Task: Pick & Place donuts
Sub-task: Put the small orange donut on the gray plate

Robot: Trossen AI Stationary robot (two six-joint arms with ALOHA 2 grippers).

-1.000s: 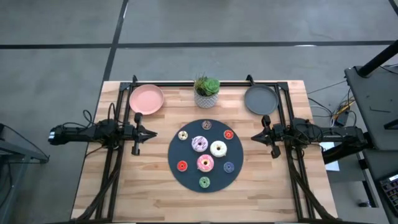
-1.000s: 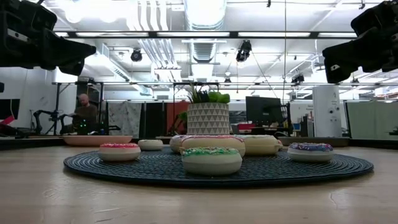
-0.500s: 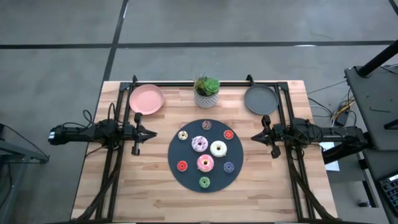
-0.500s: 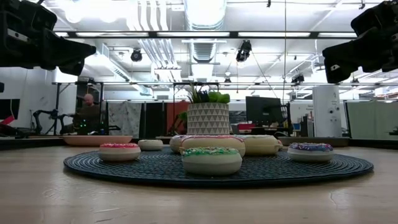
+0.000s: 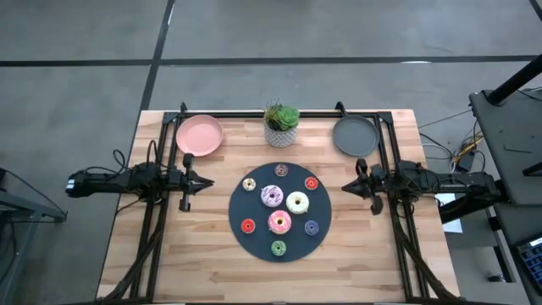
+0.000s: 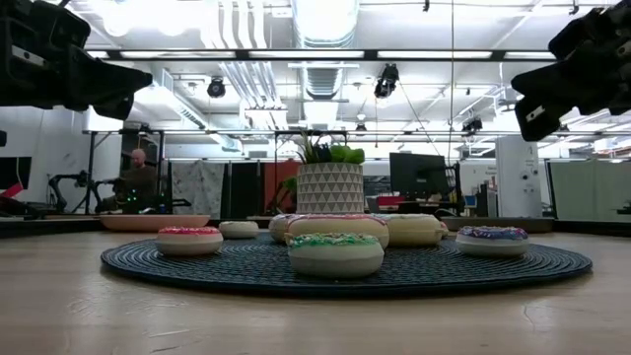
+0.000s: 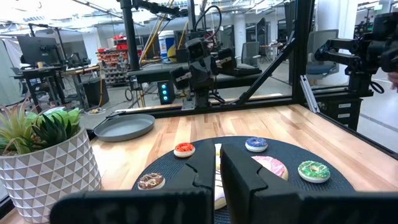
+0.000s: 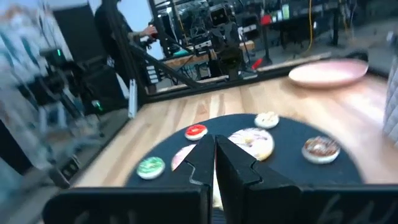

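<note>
Currently I see the small toy ring donuts [image 5: 279, 212] all lying on the large dark round woven disc [image 5: 254, 207] at mid-bench — none lifted. My left claw [image 5: 188, 180] hangs off the disc's left edge, fingers nearly closed and empty; the right claw [image 5: 369, 185] hangs off its right edge, likewise narrow, gripping nothing.

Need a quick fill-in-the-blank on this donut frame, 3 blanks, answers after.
1. All the donuts sit on the dark round ____.
2. The potted plant stands between the pink plate and the ____ plate.
3. The left gripper and the right gripper hold ____ donuts.

Missing words: disc; grey; no
</note>
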